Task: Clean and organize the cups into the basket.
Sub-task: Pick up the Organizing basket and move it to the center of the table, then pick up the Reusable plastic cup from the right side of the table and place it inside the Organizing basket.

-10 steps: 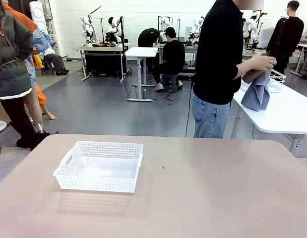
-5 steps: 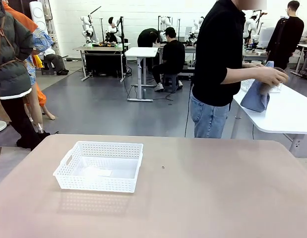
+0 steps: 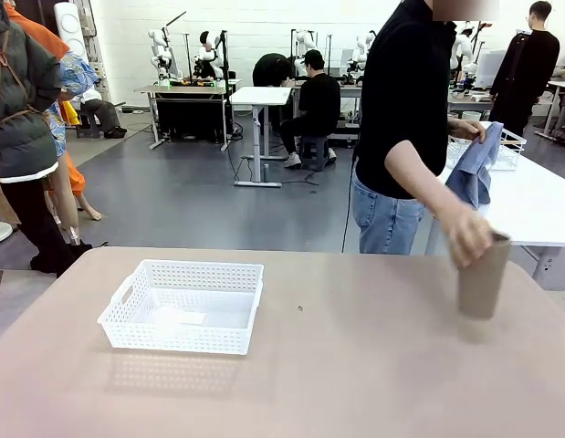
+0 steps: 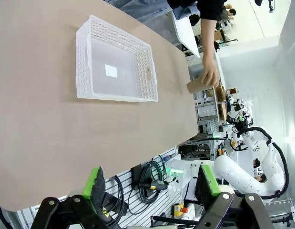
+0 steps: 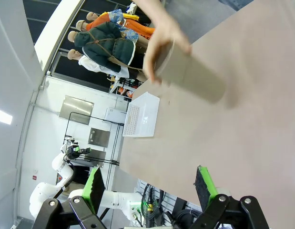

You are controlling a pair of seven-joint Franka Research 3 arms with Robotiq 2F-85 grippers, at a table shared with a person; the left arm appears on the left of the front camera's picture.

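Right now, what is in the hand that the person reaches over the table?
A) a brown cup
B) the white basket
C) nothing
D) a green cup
A: the person's hand grips the top of a brown cup near the right side of the table; the basket sits apart on the left, no cup in it.

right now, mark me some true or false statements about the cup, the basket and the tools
1. The white basket holds a cup. False: no cup is in it.
2. The person's hand grips the brown cup at its top. True.
3. The cup lies on its side. False: it is roughly upright.
4. The left tool is open. True.
5. The right tool grips the cup. False: it is open, holding nothing.
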